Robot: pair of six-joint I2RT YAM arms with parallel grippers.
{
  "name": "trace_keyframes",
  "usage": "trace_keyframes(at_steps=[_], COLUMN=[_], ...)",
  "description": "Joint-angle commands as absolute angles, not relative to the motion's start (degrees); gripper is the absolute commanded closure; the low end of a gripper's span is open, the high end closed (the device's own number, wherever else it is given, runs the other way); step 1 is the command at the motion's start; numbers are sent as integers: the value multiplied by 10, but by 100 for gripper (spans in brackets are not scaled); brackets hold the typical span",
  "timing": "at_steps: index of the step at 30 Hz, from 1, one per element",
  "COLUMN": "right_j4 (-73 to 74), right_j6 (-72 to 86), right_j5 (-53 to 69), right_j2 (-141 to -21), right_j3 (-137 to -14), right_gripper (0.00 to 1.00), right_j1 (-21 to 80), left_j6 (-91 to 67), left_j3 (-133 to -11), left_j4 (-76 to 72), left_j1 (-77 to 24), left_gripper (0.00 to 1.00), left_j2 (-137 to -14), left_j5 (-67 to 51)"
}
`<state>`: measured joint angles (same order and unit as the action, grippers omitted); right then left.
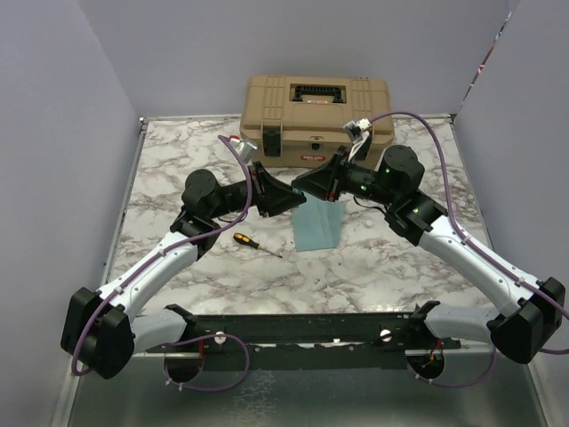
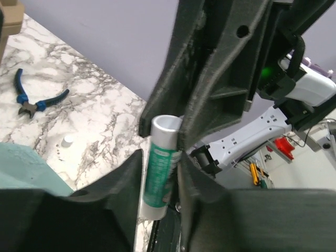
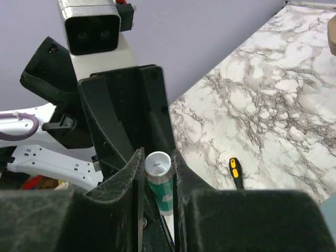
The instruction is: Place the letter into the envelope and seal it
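The envelope [image 1: 318, 227] lies flat on the marble-patterned tabletop [image 1: 178, 178] near its middle. It is a smooth, matte teal sheet with straight edges, and its far end is hidden beneath the two hands that meet above it. The letter shows in no view, and I cannot tell whether it is inside the envelope.

Over the envelope's far end, both hands close in on one glue stick [image 2: 160, 178]. This is a slim cylinder with a green-and-white printed label and a white open rim at the top. The right hand [image 3: 157, 151] grips it, and its rough black foam-textured fingers [image 3: 131, 178] press the tube from both sides just below the rim. The left hand [image 2: 160, 153] flanks the lower part of the same tube with similar coarse black fingers. They sit very close on either side, but I cannot tell whether they clamp it or stand slightly loose.

Left of the envelope and apart from it lies a screwdriver [image 1: 253, 243] with a yellow-and-black handle and a thin metal shaft. A small white round cap [image 2: 67, 140] rests on the marble beyond the envelope's edge. Further off lie pliers [image 2: 37, 102] with blue handles. At the far edge of the tabletop stands a tan, boxy plastic toolbox [image 1: 316, 111] with a black handle recess and latches.
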<state>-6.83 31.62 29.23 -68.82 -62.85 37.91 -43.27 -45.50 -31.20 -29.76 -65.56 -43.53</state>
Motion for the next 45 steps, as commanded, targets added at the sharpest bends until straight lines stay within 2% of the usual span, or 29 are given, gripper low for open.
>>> trace_keyframes(at_steps=[1,3,7,8,12,15,18,23,29,33,36,41,45], right_j4=[-123,-118,-64,-35,81,197,303,390,407,381,369,361,371], right_j6=[365,365,296,266,163,80,-36,-138,-153,-135,-124,-115,-114], right_j5=[288,288,313,327,406,437,494,564,610,602,607,602,604], right_j2=[-674,-676,-684,-688,-704,-727,-746,-768,-804,-807,-804,-792,-786], right_j3=[-618,-619,-637,-650,-711,-776,-810,-837,-853,-839,-835,-832,-829], right_gripper=[99,99,99,94,47,36,34,33,40,54,55,49,56], right_j1=[380,379,379,378,373,369,368,368,368,368,368,368,368], left_j6=[-434,-431,-419,-415,-401,-367,-295,-204,-158,-154,-147,-138,-133], left_j3=[-442,-441,-440,-441,-445,-445,-451,-500,-522,-518,-516,-517,-518], left_j4=[-334,-338,-339,-339,-339,-324,-256,-144,-78,-74,-70,-60,-54], left_j1=[-302,-302,-303,-302,-302,-302,-302,-301,-301,-301,-302,-302,-301], left_gripper=[78,100,100,100,100,100,100,100,100,100,100,100,100], left_j2=[-662,-661,-655,-654,-648,-644,-642,-662,-674,-669,-665,-666,-664], left_j5=[-459,-454,-462,-472,-529,-610,-674,-700,-681,-674,-673,-670,-669])
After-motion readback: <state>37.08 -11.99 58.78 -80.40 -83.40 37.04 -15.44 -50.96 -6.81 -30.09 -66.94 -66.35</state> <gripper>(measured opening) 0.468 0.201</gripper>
